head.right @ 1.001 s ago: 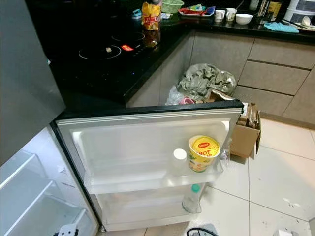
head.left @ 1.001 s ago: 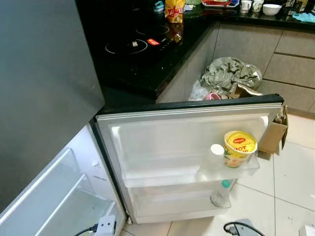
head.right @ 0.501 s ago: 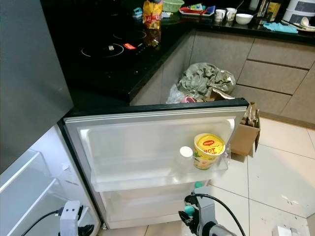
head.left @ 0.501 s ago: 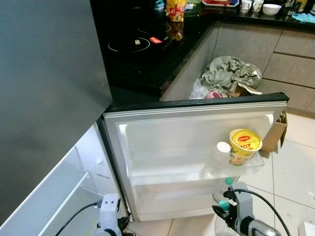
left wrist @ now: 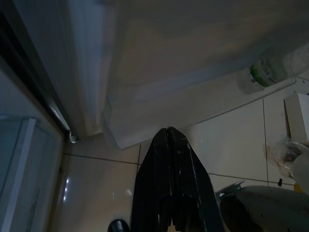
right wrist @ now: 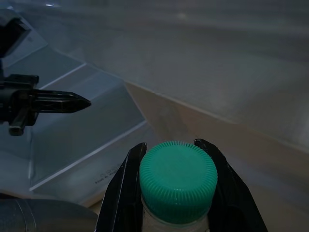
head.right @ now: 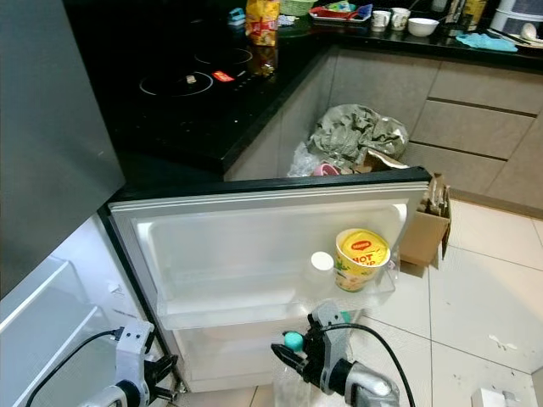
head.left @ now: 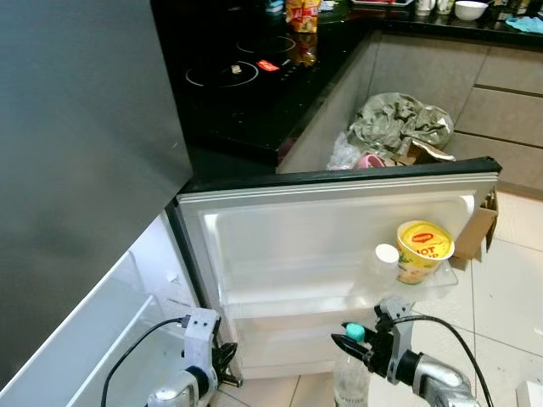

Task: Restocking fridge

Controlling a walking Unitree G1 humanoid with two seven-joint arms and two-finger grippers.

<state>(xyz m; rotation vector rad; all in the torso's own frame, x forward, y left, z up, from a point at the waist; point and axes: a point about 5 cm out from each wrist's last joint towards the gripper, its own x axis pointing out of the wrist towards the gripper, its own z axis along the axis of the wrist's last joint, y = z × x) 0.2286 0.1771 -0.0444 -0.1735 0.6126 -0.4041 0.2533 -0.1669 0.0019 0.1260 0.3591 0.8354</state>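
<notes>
Gripping a bottle [head.left: 349, 381] by its green cap [right wrist: 178, 180], my right gripper [head.left: 349, 337] sits at lower centre, before the fridge door [head.left: 297, 246]. My left gripper [left wrist: 170, 140], fingers together, hangs lower left.

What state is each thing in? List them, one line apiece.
fridge door: open
noodle cup: upright on upper door shelf, lid on
white-capped bottle: upright beside the cup
green-capped bottle: capped, gripped at the cap
right gripper: shut on the bottle
left gripper: shut, empty
cardboard box: open
</notes>
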